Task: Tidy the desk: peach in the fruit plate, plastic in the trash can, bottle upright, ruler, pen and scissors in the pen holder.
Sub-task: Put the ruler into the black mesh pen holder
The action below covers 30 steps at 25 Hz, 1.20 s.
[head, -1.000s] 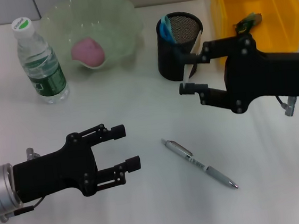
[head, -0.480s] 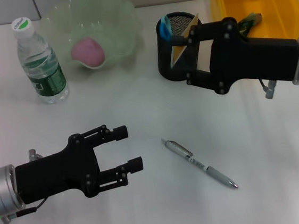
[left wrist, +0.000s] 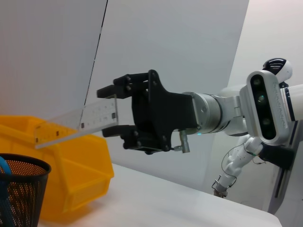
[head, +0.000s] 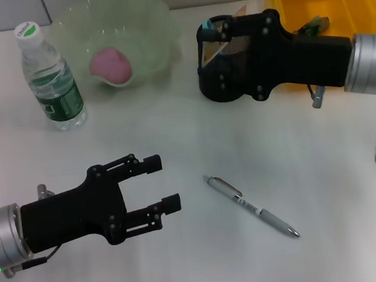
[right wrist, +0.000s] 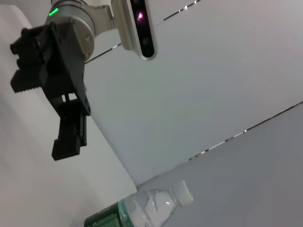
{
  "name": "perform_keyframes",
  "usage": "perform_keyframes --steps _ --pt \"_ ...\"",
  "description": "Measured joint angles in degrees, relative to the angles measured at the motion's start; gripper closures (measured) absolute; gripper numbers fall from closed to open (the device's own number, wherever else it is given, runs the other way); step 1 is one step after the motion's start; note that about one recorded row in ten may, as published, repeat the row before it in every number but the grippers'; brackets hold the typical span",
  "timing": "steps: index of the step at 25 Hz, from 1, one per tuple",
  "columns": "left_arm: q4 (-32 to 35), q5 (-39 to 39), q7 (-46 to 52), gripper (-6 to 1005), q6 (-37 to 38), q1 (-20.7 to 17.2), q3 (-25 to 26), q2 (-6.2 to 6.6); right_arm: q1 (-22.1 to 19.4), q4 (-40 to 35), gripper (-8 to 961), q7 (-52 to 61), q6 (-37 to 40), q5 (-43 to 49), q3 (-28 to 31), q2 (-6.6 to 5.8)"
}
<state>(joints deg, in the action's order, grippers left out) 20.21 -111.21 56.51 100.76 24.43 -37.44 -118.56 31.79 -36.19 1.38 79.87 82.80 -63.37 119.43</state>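
Ruler (left wrist: 78,121) clamped by right gripper (head: 213,43) above pen holder (head: 223,76).

The right gripper (head: 211,56) has carried the ruler (head: 221,40) leftward until it hangs over the pen holder (head: 217,84).

Right gripper (head: 208,34) is reaching in from the right side, arm stretched out level toward the far middle of the counter, jaws clamped on a clear plastic ruler (left wrist: 75,120). Left gripper (head: 162,182) just hangs low at the near left, wrist level, pointing toward the right, jaws spread apart with nothing between them.
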Motion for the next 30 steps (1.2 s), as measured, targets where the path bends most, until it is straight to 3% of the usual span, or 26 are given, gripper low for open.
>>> perform_keyframes --steps 9,30 --pt "0.00 0.04 -0.07 246 -0.05 -0.03 0.00 0.00 1.96 2.18 515 -0.11 -2.18 -0.02 0.01 -0.07" --pt "0.01 0.03 -0.37 246 0.28 -0.50 -0.30 0.09 2.19 3.62 506 2.68 -2.90 -3.73 -0.63 0.18"
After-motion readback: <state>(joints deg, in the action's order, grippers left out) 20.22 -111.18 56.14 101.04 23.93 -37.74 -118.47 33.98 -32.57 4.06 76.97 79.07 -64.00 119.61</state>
